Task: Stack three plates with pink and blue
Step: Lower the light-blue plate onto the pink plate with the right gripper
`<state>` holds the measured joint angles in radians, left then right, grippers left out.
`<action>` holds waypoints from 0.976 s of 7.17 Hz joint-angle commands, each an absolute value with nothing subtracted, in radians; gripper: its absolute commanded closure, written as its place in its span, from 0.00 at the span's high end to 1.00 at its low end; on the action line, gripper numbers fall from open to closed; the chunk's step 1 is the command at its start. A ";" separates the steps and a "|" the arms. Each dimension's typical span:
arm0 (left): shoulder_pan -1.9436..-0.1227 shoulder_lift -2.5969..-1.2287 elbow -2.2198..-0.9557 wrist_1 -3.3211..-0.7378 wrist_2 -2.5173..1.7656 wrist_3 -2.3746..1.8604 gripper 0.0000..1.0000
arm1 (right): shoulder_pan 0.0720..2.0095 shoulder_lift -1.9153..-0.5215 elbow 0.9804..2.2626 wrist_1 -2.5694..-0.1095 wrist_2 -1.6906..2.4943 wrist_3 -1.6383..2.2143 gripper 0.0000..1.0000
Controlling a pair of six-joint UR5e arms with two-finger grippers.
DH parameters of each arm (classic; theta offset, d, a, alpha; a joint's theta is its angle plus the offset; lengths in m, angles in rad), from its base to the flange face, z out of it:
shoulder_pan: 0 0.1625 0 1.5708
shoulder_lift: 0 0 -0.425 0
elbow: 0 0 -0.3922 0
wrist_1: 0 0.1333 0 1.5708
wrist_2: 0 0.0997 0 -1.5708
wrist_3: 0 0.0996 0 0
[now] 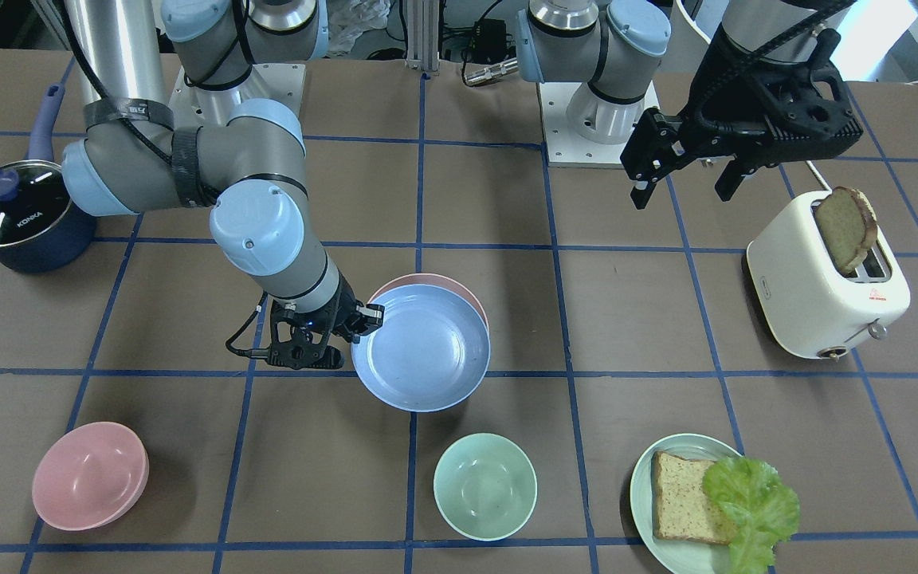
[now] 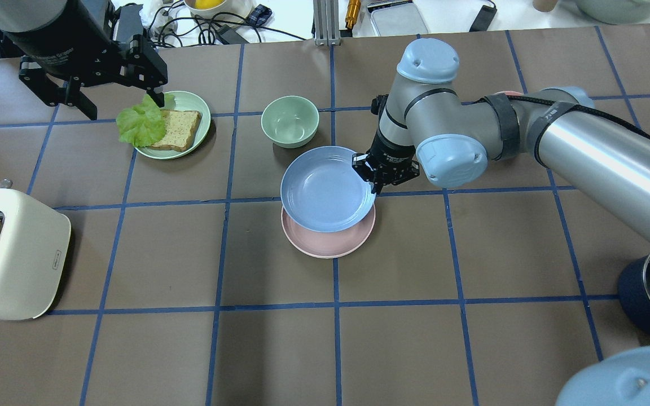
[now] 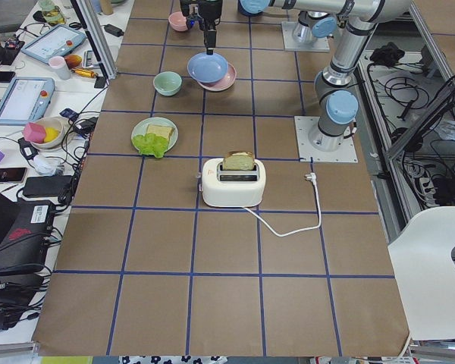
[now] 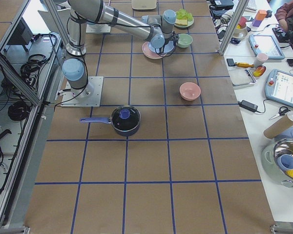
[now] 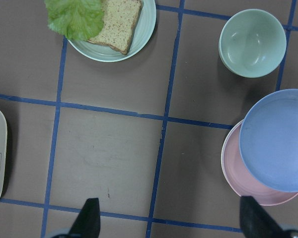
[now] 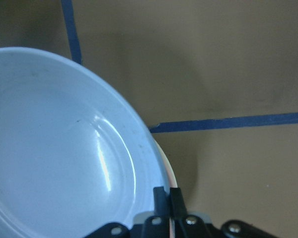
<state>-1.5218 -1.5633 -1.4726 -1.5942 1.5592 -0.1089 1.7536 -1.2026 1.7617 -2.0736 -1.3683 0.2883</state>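
Note:
My right gripper [image 1: 363, 319] is shut on the rim of the light blue plate [image 1: 423, 351], seen close in the right wrist view [image 6: 64, 148]. The blue plate [image 2: 328, 189] hangs just over the pale pink plate [image 2: 330, 245], shifted off-centre, so a pink crescent [image 1: 463, 291] shows. Whether the two touch I cannot tell. Both show in the left wrist view, the blue plate [image 5: 278, 141] over the pink plate [image 5: 241, 173]. The cream-white plate shows in no view. My left gripper [image 1: 682, 194] is open and empty, raised high near the toaster.
A mint bowl [image 1: 484, 486] stands close to the blue plate. A pink bowl [image 1: 90, 476], a mint-green plate [image 1: 641, 486] with bread and lettuce, a cream toaster [image 1: 825, 295] holding a bread slice, and a dark blue lidded pot [image 1: 13, 215] stand around.

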 commanded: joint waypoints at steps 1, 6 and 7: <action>-1.522 -1.563 -1.473 -1.594 1.560 -0.109 1.00 | 1.761 -1.204 1.767 -2.079 -1.348 0.308 0.00; -1.522 -1.563 -1.473 -1.595 1.559 -0.109 1.00 | 1.763 -1.221 1.791 -2.074 -1.355 0.305 0.00; -1.522 -1.562 -1.473 -1.595 1.559 -0.109 1.00 | 1.761 -1.239 1.819 -2.078 -1.356 0.301 0.00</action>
<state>-1.5217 -1.5629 -1.4720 -1.5953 1.5586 -0.1089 1.7623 -1.2200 1.7909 -2.0755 -1.3542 0.3045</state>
